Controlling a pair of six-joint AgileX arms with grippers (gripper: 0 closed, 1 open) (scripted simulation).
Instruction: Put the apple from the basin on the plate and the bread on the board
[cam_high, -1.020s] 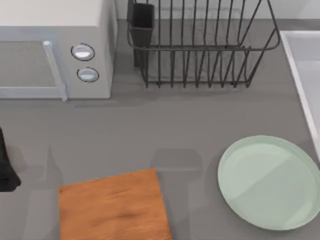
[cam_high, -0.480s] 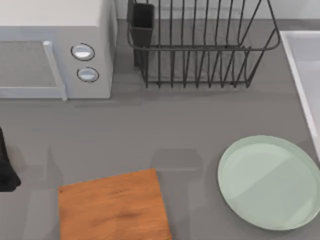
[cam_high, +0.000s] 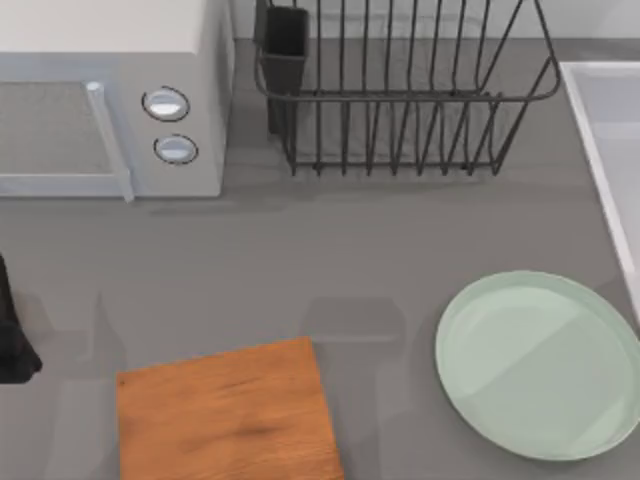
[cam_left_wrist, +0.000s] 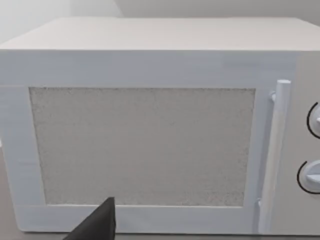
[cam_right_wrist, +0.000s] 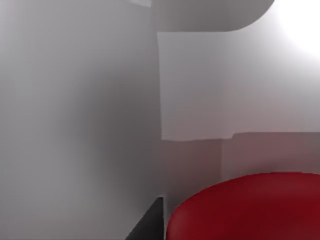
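The red apple (cam_right_wrist: 245, 207) looms large in the right wrist view, lying inside the white basin (cam_right_wrist: 75, 125). A dark part of my right gripper (cam_right_wrist: 150, 222) sits right beside it. The basin's rim (cam_high: 600, 130) runs along the table's right edge. The mint-green plate (cam_high: 540, 365) lies bare at the front right. At the front, left of centre, the wooden board (cam_high: 225, 415) is bare too. The bread is out of view. My left arm (cam_high: 8, 340) rests at the far left edge, and a dark tip of its gripper (cam_left_wrist: 97, 225) faces the microwave.
A white microwave (cam_high: 110, 100) stands at the back left, its door (cam_left_wrist: 142, 145) shut. At the back centre is a black wire dish rack (cam_high: 400, 90). Grey countertop (cam_high: 330, 250) lies open between these and the board and plate.
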